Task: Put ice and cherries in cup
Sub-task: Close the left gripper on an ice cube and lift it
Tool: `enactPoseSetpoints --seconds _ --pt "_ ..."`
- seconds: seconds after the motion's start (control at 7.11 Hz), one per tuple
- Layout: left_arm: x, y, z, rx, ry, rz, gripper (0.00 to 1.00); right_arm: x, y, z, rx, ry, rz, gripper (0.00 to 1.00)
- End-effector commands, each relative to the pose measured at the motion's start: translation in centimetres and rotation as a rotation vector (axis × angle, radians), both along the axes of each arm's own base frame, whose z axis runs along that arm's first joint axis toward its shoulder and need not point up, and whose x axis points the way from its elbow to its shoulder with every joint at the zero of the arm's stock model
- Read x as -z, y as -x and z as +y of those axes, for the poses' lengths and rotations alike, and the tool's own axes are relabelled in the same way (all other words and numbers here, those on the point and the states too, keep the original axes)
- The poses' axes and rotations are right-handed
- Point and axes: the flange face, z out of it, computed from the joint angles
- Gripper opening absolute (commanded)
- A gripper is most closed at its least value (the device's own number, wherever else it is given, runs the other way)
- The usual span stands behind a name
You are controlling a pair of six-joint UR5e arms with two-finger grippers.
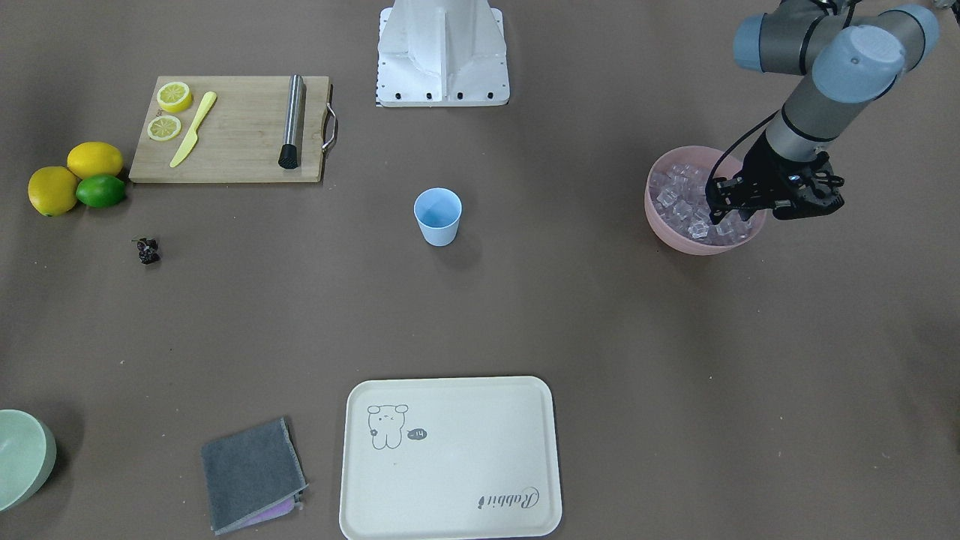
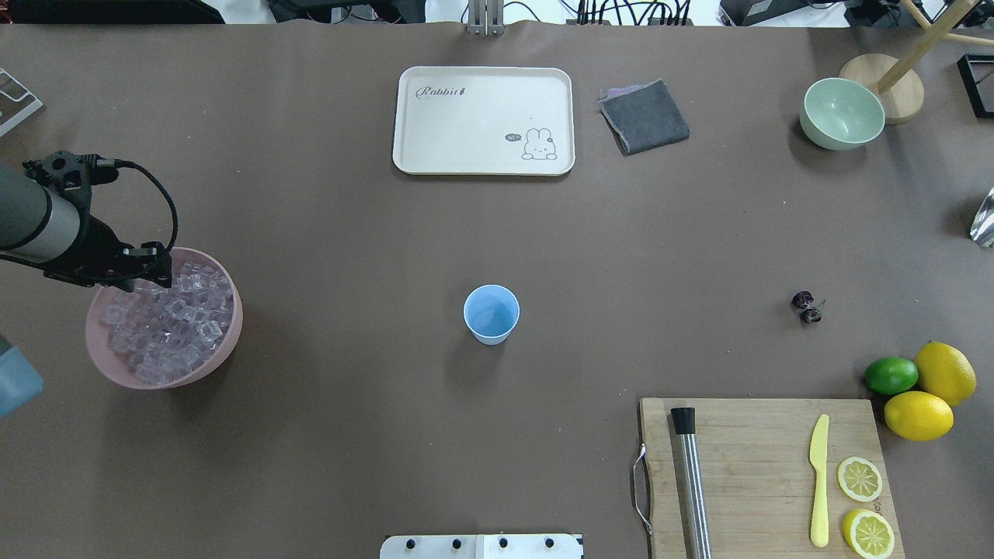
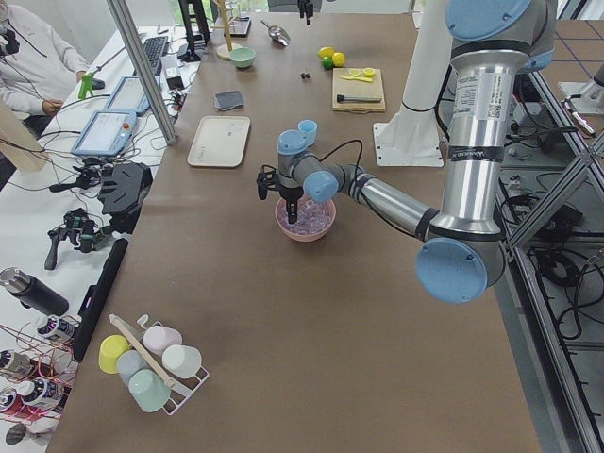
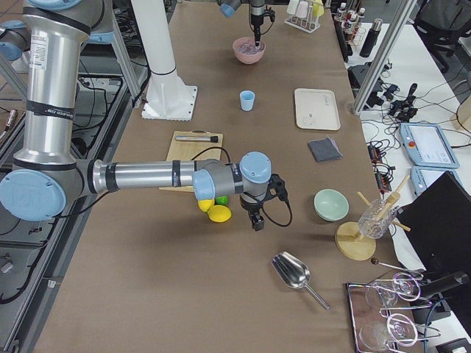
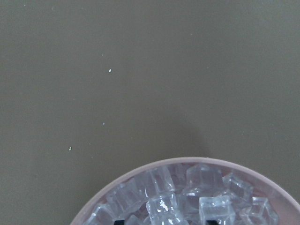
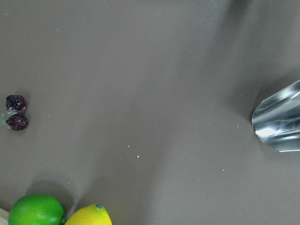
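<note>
Overhead exterior: cup (image 2: 491, 313) appears empty at counter centre, so nothing is judged done. Ice (image 2: 167, 326) is piled in pink bowl (image 2: 230, 345) near counter's left end; left gripper (image 1: 724, 214) is lowered into it, fingers partly open, though whether they are moving cannot be told. Cherries (image 2: 808, 307) lie untouched toward right end; whether right gripper (image 4: 255, 220) is open or closed cannot be told.

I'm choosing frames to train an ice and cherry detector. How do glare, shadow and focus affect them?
Left wrist view: the ice is sharp, with small white glints; the pink bowl throws a soft shadow. Right wrist view: the cherries are slightly soft at the left edge; the metal scoop glares. Overhead view: the cherries are tiny and dark on the brown table.
</note>
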Motion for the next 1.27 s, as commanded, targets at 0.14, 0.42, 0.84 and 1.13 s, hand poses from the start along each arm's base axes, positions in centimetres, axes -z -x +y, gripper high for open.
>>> enactPoseSetpoints --seconds 0.14,0.42,0.84,1.13 --pt "-0.2 -0.4 0.2 -0.007 0.005 -0.003 0.53 -0.2 -0.1 0.3 0.000 0.005 0.002 1.00" --pt "-0.7 -1.0 0.4 -0.019 0.010 -0.009 0.53 -0.6 -0.1 0.7 0.000 0.012 0.004 1.00" --pt "-1.0 -1.2 0.3 -0.019 0.013 -0.015 0.49 -0.7 -0.2 0.8 0.001 0.013 0.004 1.00" --pt "-1.1 -1.2 0.2 -0.016 0.012 -0.019 0.42 -0.8 -0.2 0.8 0.000 0.017 0.005 1.00"
